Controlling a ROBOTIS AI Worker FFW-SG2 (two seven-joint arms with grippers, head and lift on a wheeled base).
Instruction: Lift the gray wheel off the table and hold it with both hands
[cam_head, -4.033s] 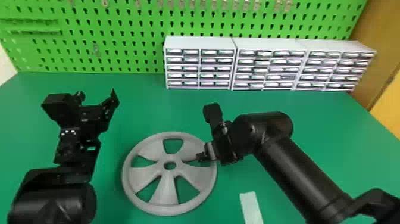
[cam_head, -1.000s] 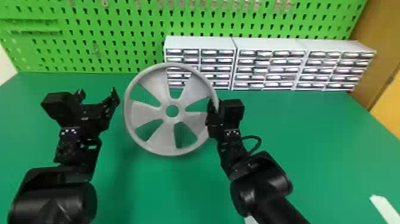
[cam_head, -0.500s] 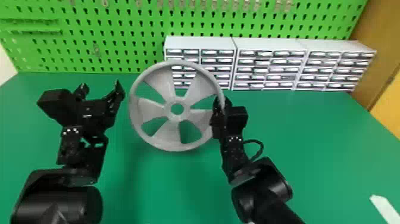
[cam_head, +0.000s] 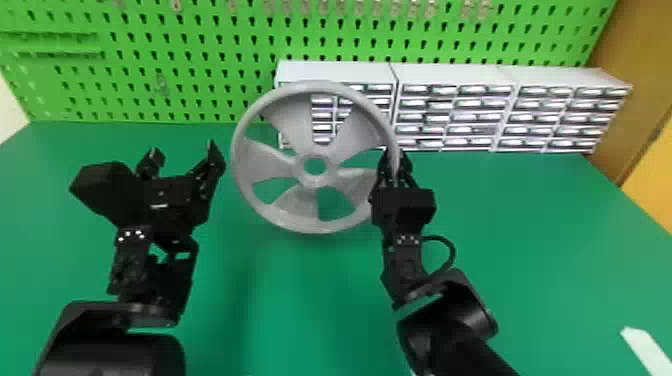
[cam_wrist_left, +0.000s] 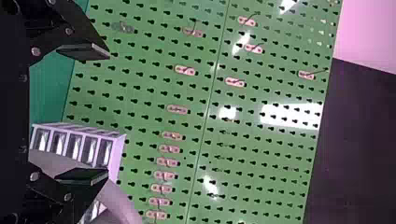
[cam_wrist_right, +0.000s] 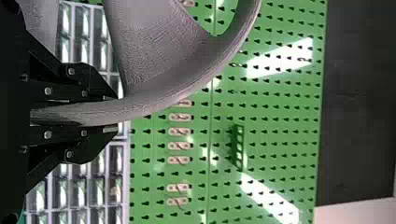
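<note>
Gray wheel (cam_head: 292, 120) held upright, seemingly clear of the table (cam_head: 300, 305), right gripper (cam_head: 396, 157) clamped on its rim — left gripper (cam_head: 184, 149) near the opposite side, fingers apart — so second-hand hold is the step, needing an inward move, then closing.

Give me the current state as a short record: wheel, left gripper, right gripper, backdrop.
wheel: gray wheel, raised off the table, tilted up facing the head camera
right gripper: right gripper, shut on the wheel's right rim
left gripper: left gripper, open, beside the wheel's left rim, not holding it
backdrop: white drawer units, green pegboard
</note>
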